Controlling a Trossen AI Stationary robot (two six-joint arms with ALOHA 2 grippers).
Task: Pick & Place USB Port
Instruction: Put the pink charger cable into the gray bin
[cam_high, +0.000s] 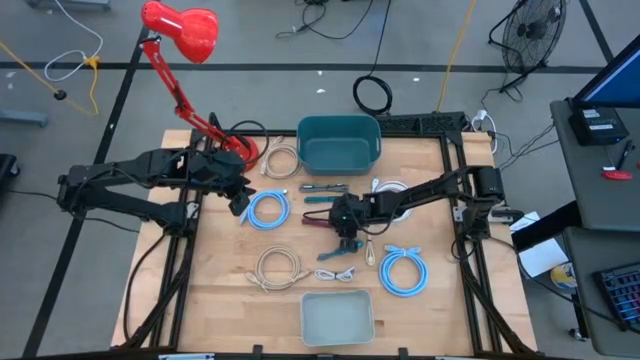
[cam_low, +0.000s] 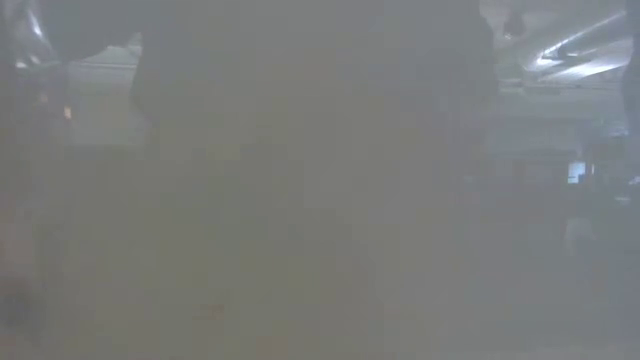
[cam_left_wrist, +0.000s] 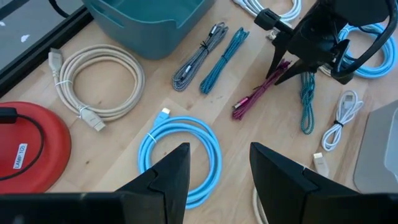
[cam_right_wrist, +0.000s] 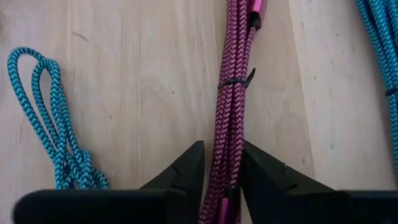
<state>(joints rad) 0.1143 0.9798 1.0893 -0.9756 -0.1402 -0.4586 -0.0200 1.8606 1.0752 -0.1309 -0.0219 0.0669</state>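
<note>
Right wrist view, right claw (cam_right_wrist: 222, 171) pinching magenta cable (cam_right_wrist: 233, 93), teal braided cable (cam_right_wrist: 53, 124) beside

The right gripper (cam_right_wrist: 219, 180) is sitting low on the table, its fingers hugging the magenta braided cable (cam_right_wrist: 233, 93) on both sides, so nothing more is fitting between them. Just beside that cable a teal braided cable (cam_right_wrist: 53, 134) is lying on one side, with bare wood showing between the two.

The left gripper (cam_left_wrist: 217, 171) is hovering with its fingers apart above the blue coiled cable (cam_left_wrist: 180, 152). Around it, the red lamp base (cam_left_wrist: 31, 149), the beige coiled cable (cam_left_wrist: 99, 81) and the teal bin (cam_high: 340, 142) are crowding the back of the table.

Near the table's front edge, bare wood is lying open left of the grey tray (cam_high: 337, 317).
</note>
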